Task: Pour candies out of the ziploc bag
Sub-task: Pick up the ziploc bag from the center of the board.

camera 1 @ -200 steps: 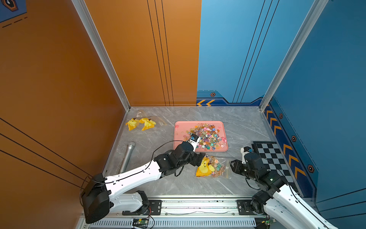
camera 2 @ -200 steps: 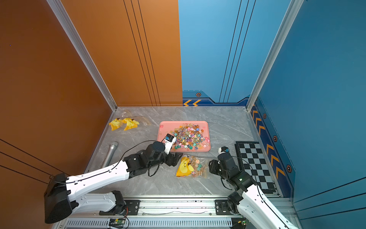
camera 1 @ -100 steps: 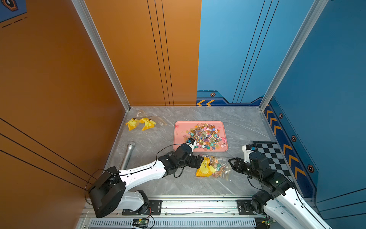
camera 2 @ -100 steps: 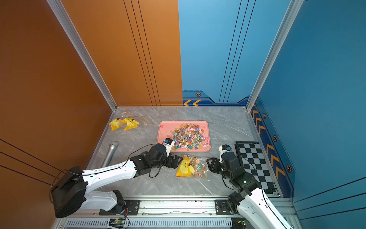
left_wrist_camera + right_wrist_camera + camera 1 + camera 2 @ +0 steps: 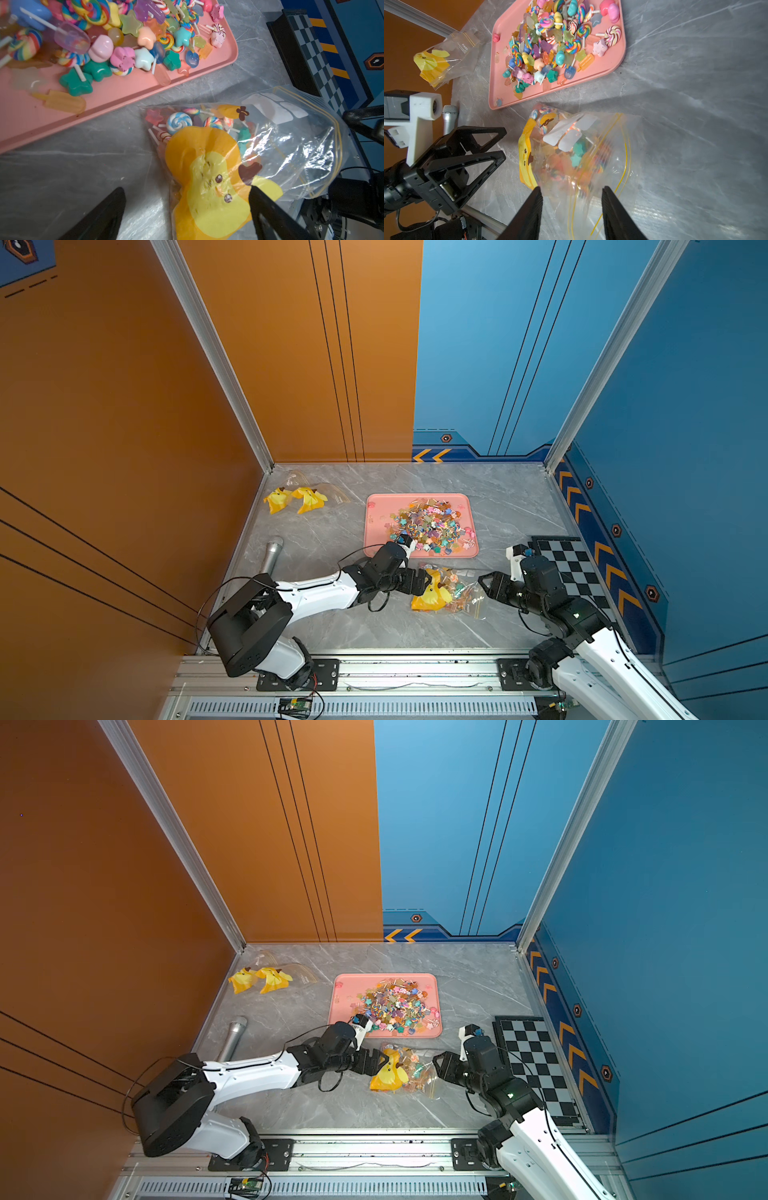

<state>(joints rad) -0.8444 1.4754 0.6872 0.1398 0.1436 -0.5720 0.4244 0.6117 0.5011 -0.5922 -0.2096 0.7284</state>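
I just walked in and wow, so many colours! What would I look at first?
Probably the heap of rainbow candies piled on the pink tray in the middle of the table. Just in front of it lies a clear ziploc bag with a yellow cartoon face, more sweets inside, between the left gripper and the right gripper, both open.

In the right wrist view the bag (image 5: 571, 158) is blurred at its mouth, beside the right tool (image 5: 572, 189), so contact cannot be told. In the left wrist view the tray (image 5: 128, 85) is cut off by the edge.
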